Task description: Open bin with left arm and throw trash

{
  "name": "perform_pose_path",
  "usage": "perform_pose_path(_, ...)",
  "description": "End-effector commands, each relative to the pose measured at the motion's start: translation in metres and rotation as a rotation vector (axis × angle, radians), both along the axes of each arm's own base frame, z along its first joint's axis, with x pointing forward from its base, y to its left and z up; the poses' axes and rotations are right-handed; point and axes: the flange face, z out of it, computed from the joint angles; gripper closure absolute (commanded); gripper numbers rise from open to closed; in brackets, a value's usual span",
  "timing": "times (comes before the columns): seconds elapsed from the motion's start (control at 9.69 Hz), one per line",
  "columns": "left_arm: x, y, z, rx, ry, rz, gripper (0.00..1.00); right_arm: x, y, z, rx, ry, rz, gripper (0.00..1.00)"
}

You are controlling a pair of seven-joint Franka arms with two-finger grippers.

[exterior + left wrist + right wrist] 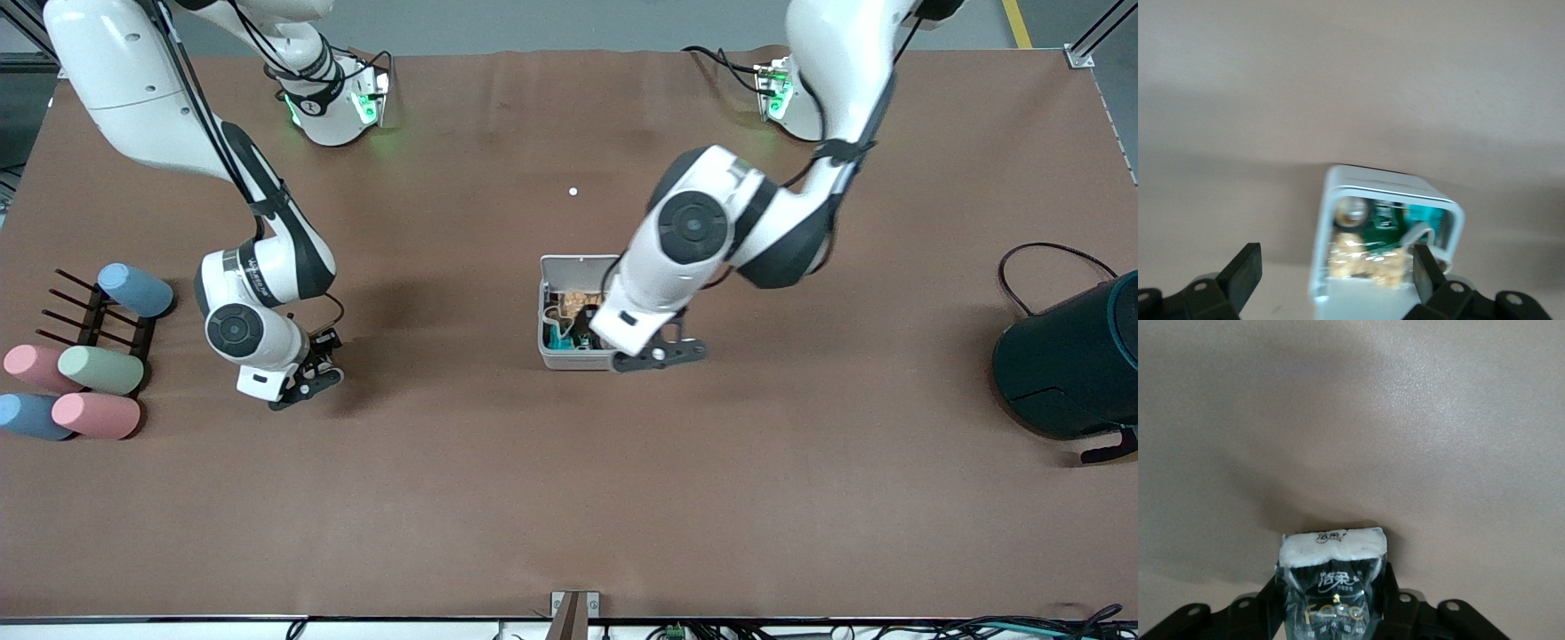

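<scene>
Front view: light grey box point(569, 311) with rounded corners stands mid-table on the brown cloth point(569, 498), its flat lid point(578, 267) swung up on the edge farther from the front camera. Left gripper point(662, 354) hangs over the box's edge toward the left arm's end, jaws spread and holding nothing; in the left wrist view the black fingers point(1245, 270) flank the open box point(1338, 200), apart from its walls. Contents: tan crumbly scraps point(1368, 260), a pale ring point(1353, 212), a whitish loop band point(1421, 237), dark green printed material. Right gripper point(307, 378) hovers over bare cloth toward the right arm's end, jaws pinching a wrapper packet point(1331, 587): glossy dark film with pale print and a white top edge. Pastel cups point(98, 391) lie beside a dark rack point(98, 316).
</scene>
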Motion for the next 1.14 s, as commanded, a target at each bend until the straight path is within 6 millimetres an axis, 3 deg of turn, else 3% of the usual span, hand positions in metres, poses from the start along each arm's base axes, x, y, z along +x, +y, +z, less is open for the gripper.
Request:
perform_pose_path(0.0, 0.01, 0.064, 0.037, 0.091, 0.009, -0.04, 0.0, -0.003, -0.003, 0.0, -0.001, -0.004, -0.005, 0.6)
perform_pose_path(0.21, 0.021, 0.126, 0.067, 0.119, 0.018, 0.022, 0.0, -0.001, 0.009, 0.006, 0.007, 0.006, 0.002, 0.6)
perform_pose_path(0.41, 0.014, 0.183, 0.1, 0.119, -0.01, 0.019, 0.0, 0.014, 0.037, 0.035, 0.066, 0.029, -0.043, 0.6)
perform_pose_path(0.72, -0.024, 0.248, 0.141, 0.123, -0.045, -0.011, 0.0, 0.037, 0.096, 0.084, 0.205, 0.014, -0.135, 0.6)
perform_pose_path(1.03, -0.024, 0.294, 0.173, 0.115, -0.068, -0.054, 0.0, 0.031, 0.206, 0.126, 0.247, -0.043, -0.341, 0.6)
